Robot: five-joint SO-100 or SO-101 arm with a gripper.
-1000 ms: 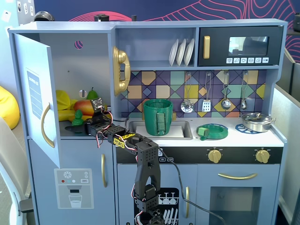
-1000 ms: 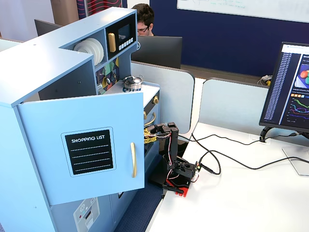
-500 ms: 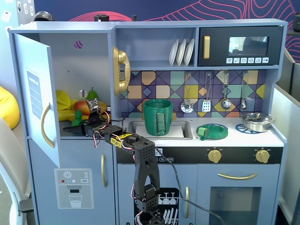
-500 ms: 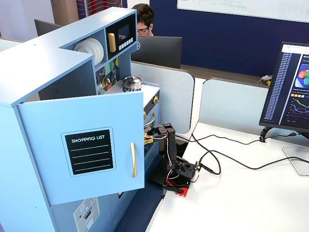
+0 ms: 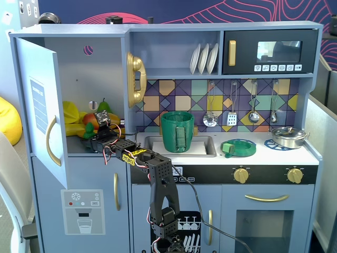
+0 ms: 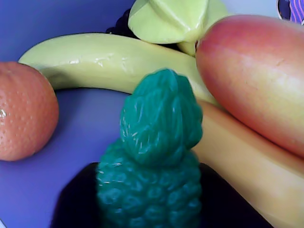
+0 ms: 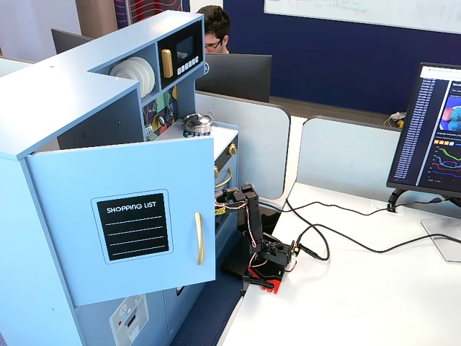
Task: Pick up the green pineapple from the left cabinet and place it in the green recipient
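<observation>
The green pineapple (image 6: 154, 161) fills the middle of the wrist view, crown pointing away, on the blue floor of the left cabinet (image 5: 89, 79). My gripper (image 6: 149, 190) has its dark jaws pressed against both sides of the bumpy body, shut on it. In a fixed view the gripper (image 5: 93, 141) reaches into the open cabinet at shelf height and hides only part of the pineapple. The green recipient (image 5: 177, 130) stands upright in the sink, to the right of the cabinet. In another fixed view only the arm (image 7: 243, 205) shows; the open door hides the gripper.
Around the pineapple lie an orange (image 6: 23, 116), a yellow banana (image 6: 109, 61), a red-yellow mango (image 6: 256, 71) and a pale green fruit (image 6: 171, 19). The cabinet door (image 5: 39, 110) hangs open at the left. A flat green pan (image 5: 239, 147) sits on the counter.
The arm has pushed left and deeper into the cabinet. The gripper has now closed on the pineapple, which still shows on the shelf.
</observation>
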